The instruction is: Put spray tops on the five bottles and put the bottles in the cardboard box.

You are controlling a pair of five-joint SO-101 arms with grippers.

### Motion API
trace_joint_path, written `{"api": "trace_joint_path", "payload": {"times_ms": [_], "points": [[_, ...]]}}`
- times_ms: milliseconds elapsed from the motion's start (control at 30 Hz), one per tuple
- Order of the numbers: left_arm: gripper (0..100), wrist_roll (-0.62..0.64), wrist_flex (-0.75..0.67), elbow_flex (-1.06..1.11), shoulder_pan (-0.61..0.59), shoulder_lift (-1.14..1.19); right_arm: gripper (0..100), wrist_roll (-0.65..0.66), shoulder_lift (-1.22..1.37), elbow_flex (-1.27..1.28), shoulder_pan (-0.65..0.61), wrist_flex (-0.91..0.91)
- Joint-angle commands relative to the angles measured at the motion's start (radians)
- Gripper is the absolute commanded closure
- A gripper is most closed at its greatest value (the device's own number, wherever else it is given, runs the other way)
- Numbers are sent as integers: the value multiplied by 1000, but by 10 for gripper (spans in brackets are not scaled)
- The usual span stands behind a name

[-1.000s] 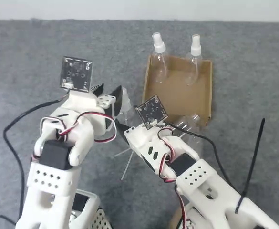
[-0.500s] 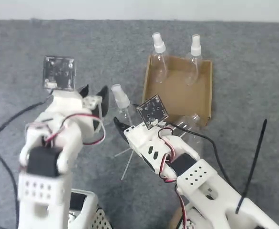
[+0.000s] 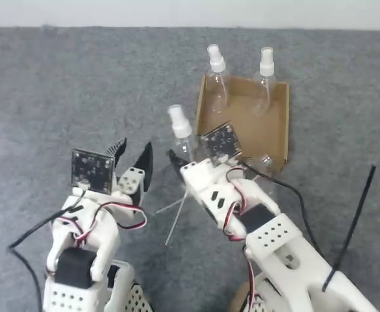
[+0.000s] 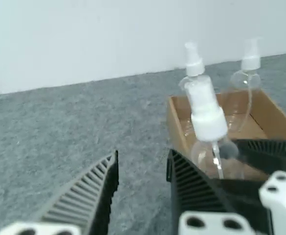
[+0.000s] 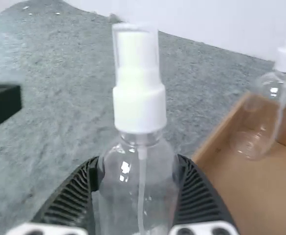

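My right gripper [image 3: 182,160] is shut on a clear bottle [image 3: 184,147] and holds it upright just left of the cardboard box [image 3: 244,132]. A white spray top [image 3: 178,121] sits on that bottle. In the right wrist view the jaws [image 5: 138,198] clasp the bottle's body [image 5: 137,166] below the spray top [image 5: 138,93]. Two capped bottles [image 3: 217,81] [image 3: 265,81] stand at the box's far end. A clear bottle [image 3: 262,166] lies by the box's near edge. My left gripper [image 3: 132,158] is open, to the left of the held bottle and nearer the front, with nothing in it [image 4: 140,181].
Thin white dip tubes [image 3: 171,216] lie on the grey carpet between the arms. A white perforated part of my arm sits at the front left. A black cable [image 3: 352,221] rises at the right.
My left gripper has drawn back toward the front. My right gripper has carried the capped bottle farther away and to the right, toward the box.
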Motion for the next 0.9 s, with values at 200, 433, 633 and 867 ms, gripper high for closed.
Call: {"api": "trace_joint_path", "payload": {"times_ms": [200,433,633,867], "points": [[771,63,-34,21,31,-35,992,-14,-13,-362,87,219],[750,55,-21,22,69,-35,992,-14,183,-649,71,363],[750,17,-12,44,143,-40,992,-14,306,-836,33,458],[750,15,-115,96,69,-35,992,-9,240,-887,-56,650]]}}
